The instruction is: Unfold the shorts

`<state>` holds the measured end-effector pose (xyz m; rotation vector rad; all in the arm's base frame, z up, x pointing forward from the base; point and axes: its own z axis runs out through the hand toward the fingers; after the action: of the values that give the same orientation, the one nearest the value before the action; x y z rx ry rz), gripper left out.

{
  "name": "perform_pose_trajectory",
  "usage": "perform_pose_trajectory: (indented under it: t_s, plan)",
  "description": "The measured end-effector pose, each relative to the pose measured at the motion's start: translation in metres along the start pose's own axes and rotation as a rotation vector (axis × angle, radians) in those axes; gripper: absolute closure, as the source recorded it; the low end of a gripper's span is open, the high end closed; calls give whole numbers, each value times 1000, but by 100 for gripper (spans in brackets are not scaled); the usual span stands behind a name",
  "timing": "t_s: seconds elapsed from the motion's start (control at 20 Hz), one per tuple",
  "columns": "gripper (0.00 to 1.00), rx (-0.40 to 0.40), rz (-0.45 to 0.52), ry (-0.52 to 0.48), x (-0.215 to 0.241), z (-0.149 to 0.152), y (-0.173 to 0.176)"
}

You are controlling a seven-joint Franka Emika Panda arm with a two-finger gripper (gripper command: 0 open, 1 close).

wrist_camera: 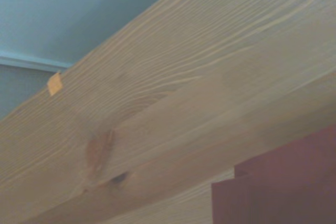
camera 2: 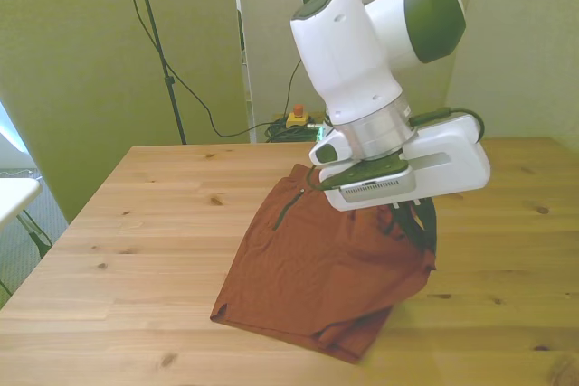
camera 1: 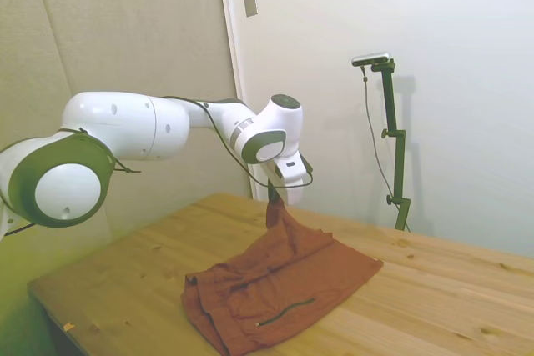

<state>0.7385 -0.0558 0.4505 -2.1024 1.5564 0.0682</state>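
- The gripper [camera 1: 274, 199] is pinching one corner of the shorts [camera 1: 275, 289] and holding it up.
- The cloth could be slipping out if the pinch is thin.

Pale walls [camera 1: 450, 22] and a white door frame [camera 1: 232, 56] behind a wooden table [camera 2: 136, 223].

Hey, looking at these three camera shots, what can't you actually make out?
- Gripper fingertips: side view, too small and dark; front view, hidden by the gathered shorts.
- Shorts drawstring: front view, partly hidden behind the arm.
- Shorts in the wrist view: blurred, cut off by the frame's edge.
- Table: edges cut off.
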Motion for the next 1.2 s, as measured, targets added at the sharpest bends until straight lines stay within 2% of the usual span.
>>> perform_pose_trajectory:
  t_s: [0.85, 0.9, 1.2]
  plan:
    - [100, -12, -62, -110, -65, 74, -54]
    - [0, -15, -65, -116, -66, 79, -55]
    - [0, -19, -99, -144, -81, 102, -63]
